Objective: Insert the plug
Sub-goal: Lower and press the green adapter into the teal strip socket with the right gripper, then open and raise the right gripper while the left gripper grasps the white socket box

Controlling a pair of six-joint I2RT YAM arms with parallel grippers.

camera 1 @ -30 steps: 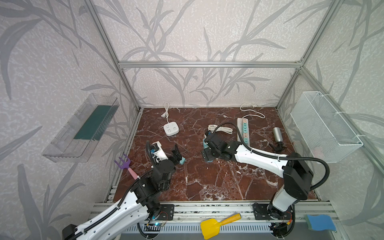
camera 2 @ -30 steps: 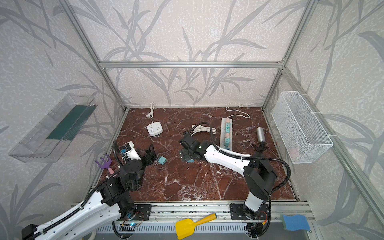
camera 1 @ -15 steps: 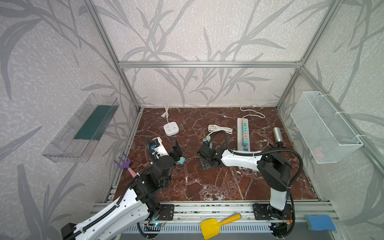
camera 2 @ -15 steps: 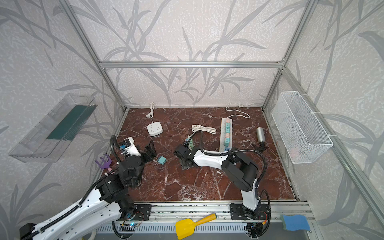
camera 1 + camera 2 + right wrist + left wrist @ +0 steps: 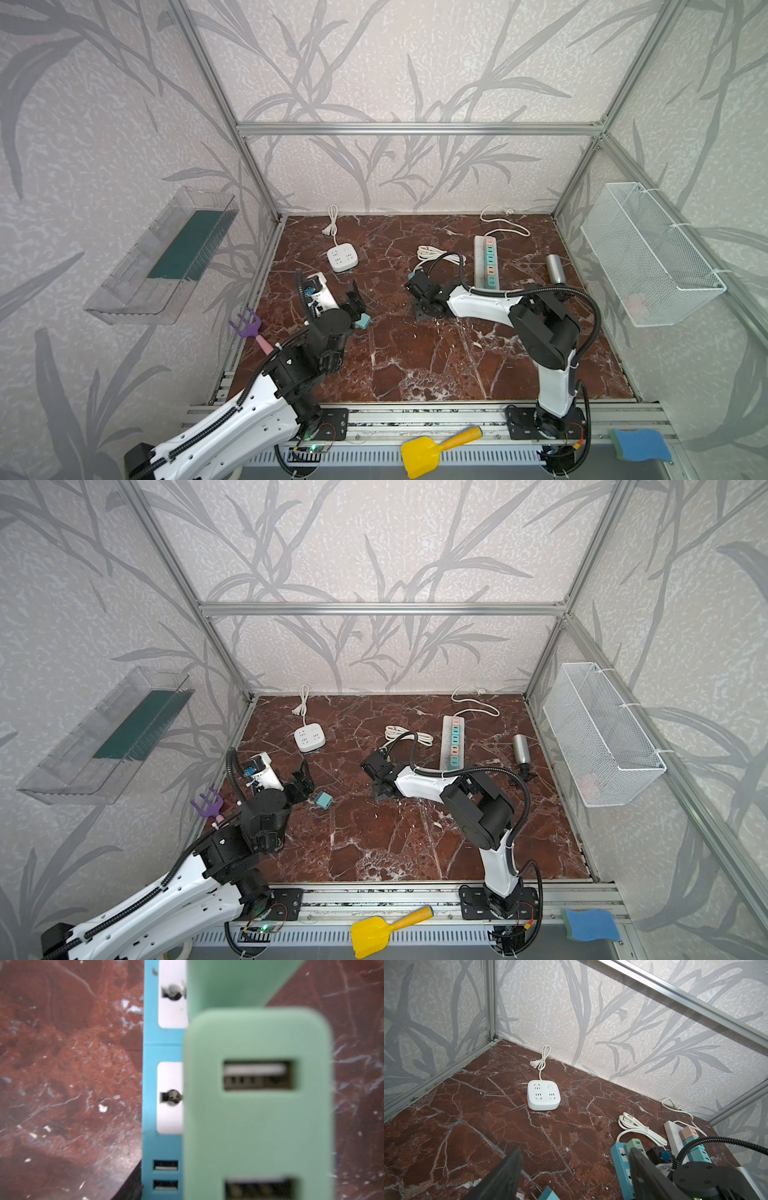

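Observation:
A small teal plug cube point(image 5: 364, 320) point(image 5: 323, 800) lies on the marble floor just beyond my left gripper point(image 5: 353, 300), which is open. In the left wrist view the plug point(image 5: 548, 1193) shows its prongs low between the spread fingers point(image 5: 506, 1176). My right gripper point(image 5: 428, 308) is low at mid-floor over a blue power strip point(image 5: 618, 1165) that carries a green adapter point(image 5: 634, 1145). In the right wrist view the green adapter point(image 5: 257, 1105) fills the picture beside the blue strip point(image 5: 164, 1047). The right fingers are hidden there.
A white square socket block point(image 5: 342, 258) lies at the back left, and a long white strip with coloured sockets point(image 5: 486, 262) at the back right. A coiled white cable point(image 5: 432, 252) and a silver cylinder point(image 5: 555, 268) lie nearby. A purple fork point(image 5: 249, 328) sits by the left rail.
My right arm's elbow swung left while its gripper stayed low at mid-floor. The left arm has hardly moved.

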